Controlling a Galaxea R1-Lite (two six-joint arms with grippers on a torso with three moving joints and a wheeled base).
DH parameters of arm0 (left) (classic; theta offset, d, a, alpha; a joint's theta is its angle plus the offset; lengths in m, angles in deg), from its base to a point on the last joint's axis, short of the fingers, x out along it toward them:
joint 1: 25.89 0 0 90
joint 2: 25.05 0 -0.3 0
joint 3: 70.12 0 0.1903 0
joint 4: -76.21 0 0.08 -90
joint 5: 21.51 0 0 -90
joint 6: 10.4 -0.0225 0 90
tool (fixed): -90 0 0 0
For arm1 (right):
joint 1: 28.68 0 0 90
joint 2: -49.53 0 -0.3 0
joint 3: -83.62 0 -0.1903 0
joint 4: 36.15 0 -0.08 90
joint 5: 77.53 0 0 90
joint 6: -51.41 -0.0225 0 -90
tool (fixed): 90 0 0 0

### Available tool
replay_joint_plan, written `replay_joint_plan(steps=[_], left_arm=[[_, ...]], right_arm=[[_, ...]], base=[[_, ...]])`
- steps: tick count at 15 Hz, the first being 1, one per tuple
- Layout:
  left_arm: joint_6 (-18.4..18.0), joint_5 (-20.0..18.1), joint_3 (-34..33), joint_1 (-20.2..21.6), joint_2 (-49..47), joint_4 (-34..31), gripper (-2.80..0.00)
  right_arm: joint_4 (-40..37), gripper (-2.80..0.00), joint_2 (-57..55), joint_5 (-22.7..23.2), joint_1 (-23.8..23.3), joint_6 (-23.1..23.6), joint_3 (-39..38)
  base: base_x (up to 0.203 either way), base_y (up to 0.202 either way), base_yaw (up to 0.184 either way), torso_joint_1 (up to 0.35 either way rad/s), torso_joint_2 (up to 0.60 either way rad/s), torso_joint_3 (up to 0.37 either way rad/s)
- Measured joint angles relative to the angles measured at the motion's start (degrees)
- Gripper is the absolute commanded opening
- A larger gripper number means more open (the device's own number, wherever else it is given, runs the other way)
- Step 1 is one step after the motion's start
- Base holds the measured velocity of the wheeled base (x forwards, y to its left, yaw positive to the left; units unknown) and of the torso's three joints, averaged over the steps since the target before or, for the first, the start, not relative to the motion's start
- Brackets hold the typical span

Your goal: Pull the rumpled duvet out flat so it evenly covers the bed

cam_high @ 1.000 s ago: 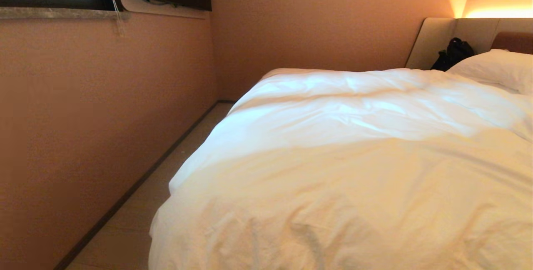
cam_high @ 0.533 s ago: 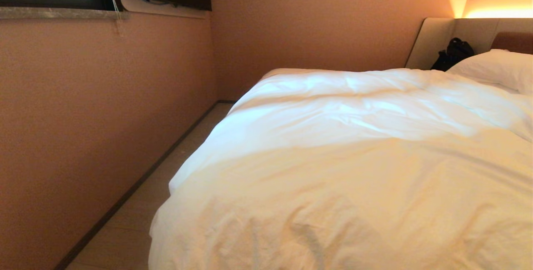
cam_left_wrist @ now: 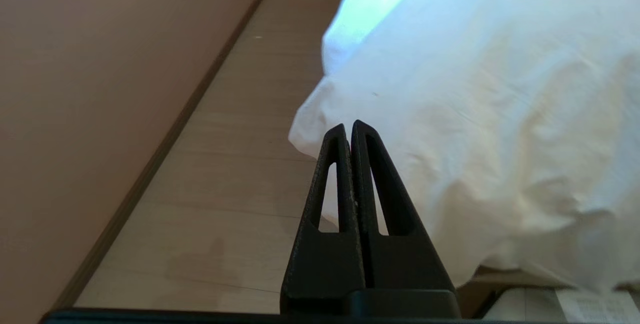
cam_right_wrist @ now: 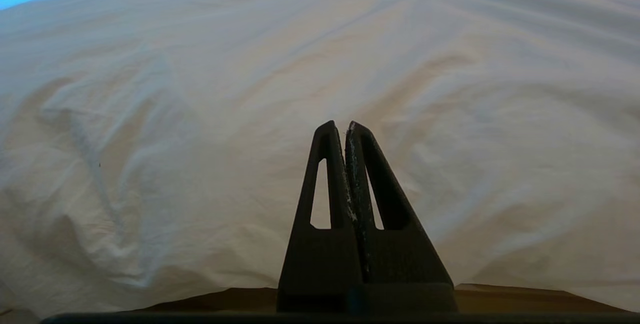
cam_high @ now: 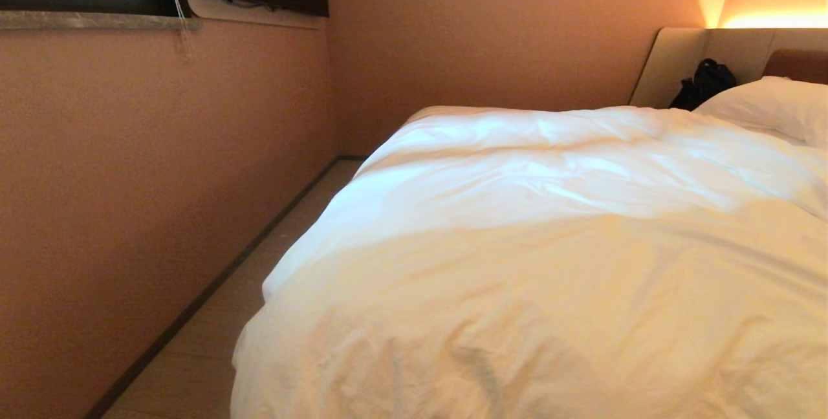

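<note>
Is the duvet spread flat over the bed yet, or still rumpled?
Still rumpled. The duvet covers the bed but shows creases and folds across its top, and its near corner bulges over the edge.

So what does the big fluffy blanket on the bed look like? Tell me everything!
The duvet is white, thick and puffy, soft cloth with many wrinkles and folds. It lies spread over the bed, reaching up to a white pillow. Its near corner bulges over the bed's side and hangs above the pale floor. Neither tool holds it: the left tool is shut beside that corner, apparently empty.
</note>
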State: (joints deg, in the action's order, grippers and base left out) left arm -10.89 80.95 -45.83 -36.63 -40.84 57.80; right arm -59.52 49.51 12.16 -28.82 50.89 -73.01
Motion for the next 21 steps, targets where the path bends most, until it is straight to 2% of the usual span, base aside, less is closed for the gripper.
replay_joint_plan(steps=[1, 3, 5, 7, 16, 19, 21], left_arm=[[-1.0, -1.8, 0.1, 0.0, 0.0, -0.4, -2.8], [-3.1, -7.8, 0.0, 0.0, 0.0, -0.9, -2.8], [-3.3, -12.2, -0.5, 0.0, 0.0, -2.7, -2.8], [-3.3, -12.7, -0.6, 0.0, 0.0, -6.8, -2.8], [-4.4, -12.8, -0.3, 0.1, -0.1, -7.9, -2.8], [-4.7, -12.9, -0.1, 3.0, -0.1, -8.2, -2.8], [-4.7, -12.8, -0.1, 7.2, 0.0, -8.3, -2.8]], right_arm=[[0.0, -2.8, 0.0, 0.0, 0.0, 0.0, 0.0], [0.0, -2.8, 0.0, 0.0, 0.0, 0.0, 0.0], [0.0, -2.8, 0.0, 0.0, 0.0, 0.0, 0.0], [0.0, -2.8, 0.0, 0.0, 0.0, 0.0, 0.0], [0.0, -2.8, 0.0, 0.0, 0.0, 0.0, 0.0], [0.0, -2.8, 0.0, 0.0, 0.0, 0.0, 0.0], [0.0, -2.8, 0.0, 0.0, 0.0, 0.0, 0.0]], base=[[0.0, 0.0, 0.0, 0.0, 0.0, 0.0], [0.0, 0.0, 0.0, 0.0, 0.0, 0.0], [0.0, 0.0, 0.0, 0.0, 0.0, 0.0], [0.0, 0.0, 0.0, 0.0, 0.0, 0.0], [0.0, 0.0, 0.0, 0.0, 0.0, 0.0], [0.0, 0.0, 0.0, 0.0, 0.0, 0.0], [0.0, 0.0, 0.0, 0.0, 0.0, 0.0]])
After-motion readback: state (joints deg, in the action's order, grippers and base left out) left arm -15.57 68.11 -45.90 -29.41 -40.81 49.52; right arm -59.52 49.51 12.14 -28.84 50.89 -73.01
